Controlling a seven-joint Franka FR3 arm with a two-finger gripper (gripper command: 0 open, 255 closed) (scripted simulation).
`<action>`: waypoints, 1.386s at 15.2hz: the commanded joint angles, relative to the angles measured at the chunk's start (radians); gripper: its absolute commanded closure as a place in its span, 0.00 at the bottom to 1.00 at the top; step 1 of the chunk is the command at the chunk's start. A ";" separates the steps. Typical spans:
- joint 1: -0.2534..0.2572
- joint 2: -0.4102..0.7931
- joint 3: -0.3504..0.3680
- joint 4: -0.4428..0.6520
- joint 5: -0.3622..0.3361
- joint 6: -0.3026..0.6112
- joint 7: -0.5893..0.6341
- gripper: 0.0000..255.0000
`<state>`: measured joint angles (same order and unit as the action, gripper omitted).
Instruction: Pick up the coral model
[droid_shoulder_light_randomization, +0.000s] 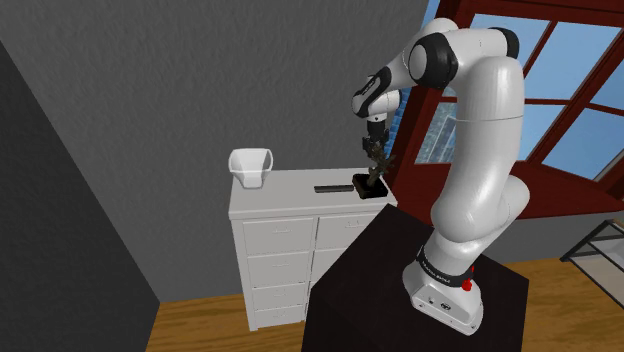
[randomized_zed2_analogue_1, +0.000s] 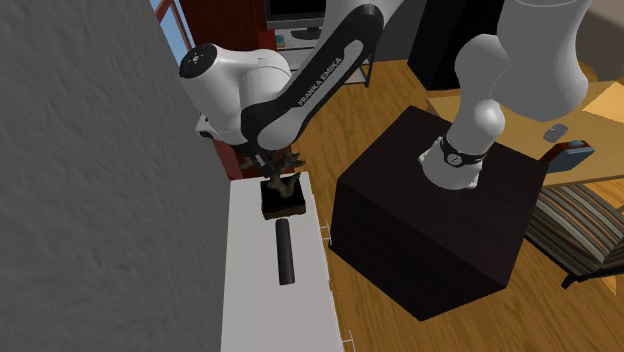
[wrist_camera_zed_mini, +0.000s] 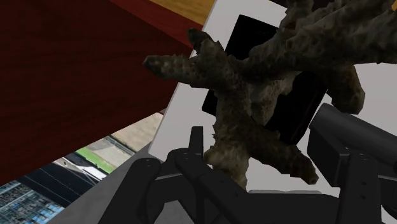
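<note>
The white arm (droid_shoulder_light_randomization: 480, 130) rises from the dark stand (droid_shoulder_light_randomization: 380, 270), bends at the elbow and reaches towards the shoulder view's left, wrist turned down over the white dresser (droid_shoulder_light_randomization: 290, 208). The gripper (droid_shoulder_light_randomization: 374, 143) points straight down, its black fingers (wrist_camera_zed_mini: 347, 143) open wide at the brown branching coral model (wrist_camera_zed_mini: 248, 102). The coral's black base (randomized_zed2_analogue_1: 283, 203) sits at the dresser top's end nearest the stand, with a black bar (randomized_zed2_analogue_1: 283, 250) just beside it and a white cup (droid_shoulder_light_randomization: 250, 165) at the far end
</note>
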<state>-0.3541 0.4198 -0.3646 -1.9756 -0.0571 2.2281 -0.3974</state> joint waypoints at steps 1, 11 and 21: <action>0.000 0.001 0.000 -0.002 0.000 0.000 0.000 1.00; 0.009 -0.060 -0.010 0.018 -0.018 -0.078 0.001 1.00; 0.019 -0.122 -0.019 0.051 -0.036 -0.170 0.000 1.00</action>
